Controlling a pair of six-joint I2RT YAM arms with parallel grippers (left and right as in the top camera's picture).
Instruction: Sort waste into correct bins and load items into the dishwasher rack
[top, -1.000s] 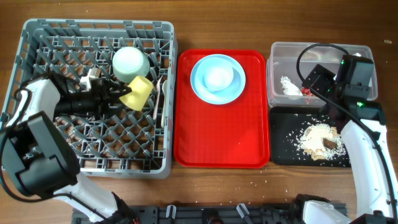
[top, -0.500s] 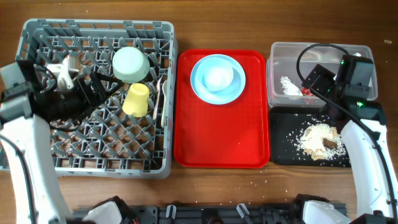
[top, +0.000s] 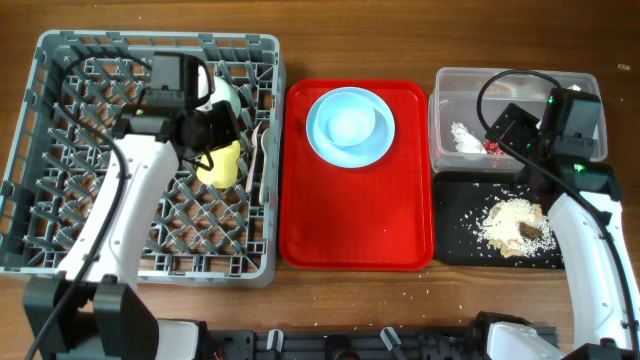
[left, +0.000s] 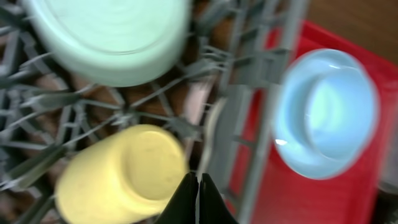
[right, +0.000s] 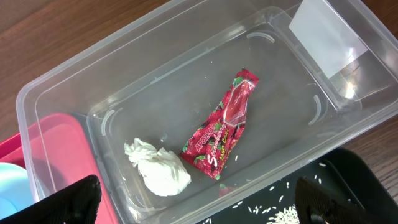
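My left arm had swung in from the rack's left edge over the last half second, and my left pincer (left: 198, 188) now hung above the right part of the rack (top: 60, 60). The cup (left: 124, 177) lay where it had been half a second before, no longer held as it was a second ago. My right arm had not shifted at all.

The left fingers were pressed together, tip to tip, with nothing between them. Just beneath them the yellow cup lay tilted among the grey pegs. The pale green bowl (left: 109, 37) sat in the rack right beside it, on the far side; my wrist view was blurred, so I could not tell whether the two touched. A thin piece of white cutlery (top: 263, 160) stood along the rack's right side, fork or spoon I could not tell. The light blue plate (left: 326, 112) was outside the rack, on the far half of the red tray (top: 350, 220).

My right pincer (right: 199, 202) was spread wide above the clear tub (right: 280, 87), holding nothing. Inside the tub lay the red wrapper (right: 224, 127) and the crumpled napkin (right: 158, 171), close together near the middle. The black tray (top: 460, 235), just in front of the tub, held the crumbly scraps (top: 512, 222).
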